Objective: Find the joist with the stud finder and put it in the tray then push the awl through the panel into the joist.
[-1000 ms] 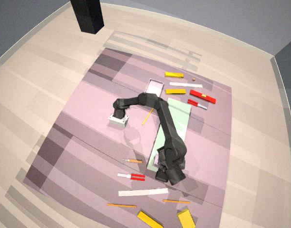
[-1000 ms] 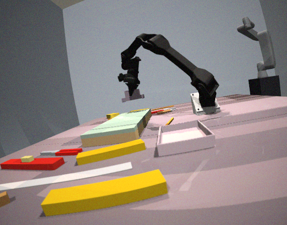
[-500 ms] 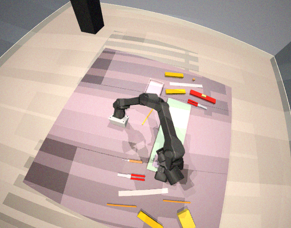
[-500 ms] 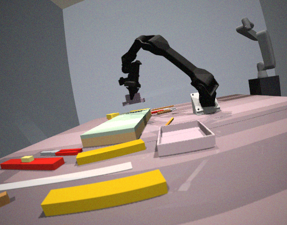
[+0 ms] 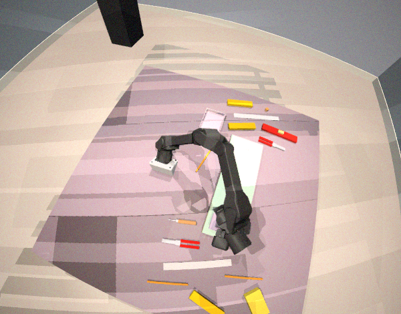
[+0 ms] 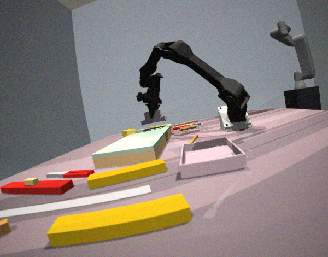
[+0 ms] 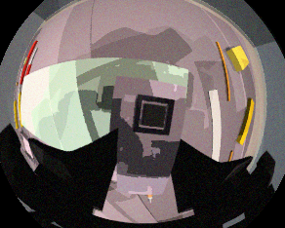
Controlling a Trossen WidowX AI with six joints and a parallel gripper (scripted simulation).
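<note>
My gripper [image 5: 218, 224] [image 6: 153, 110] [image 7: 145, 133] is shut on the stud finder [image 6: 153, 117] [image 7: 152, 116], a flat grey-pink pad with a black square on top. It hangs a little above the end of the pale green floor panel [image 5: 248, 158] [image 6: 130, 146] [image 7: 62, 105] that lies farthest from the tray. The pink tray [image 5: 215, 111] [image 6: 214, 165] sits off the panel's other end. The awl [image 5: 185, 222] [image 6: 187, 127], orange-handled, lies on the mat to the left of the panel's end.
Two red-handled pliers [image 5: 184, 243] [image 5: 270, 142], a red level [image 5: 279, 132] [image 6: 36, 186], yellow blocks [image 5: 241, 125] [image 6: 125, 173] [image 6: 119, 218], white strips [image 5: 197, 264] [image 6: 72, 203] and pencils [image 5: 202, 161] [image 6: 193, 138] lie around the panel. A black pedestal [image 5: 121, 20] [image 6: 302, 97] stands at the back.
</note>
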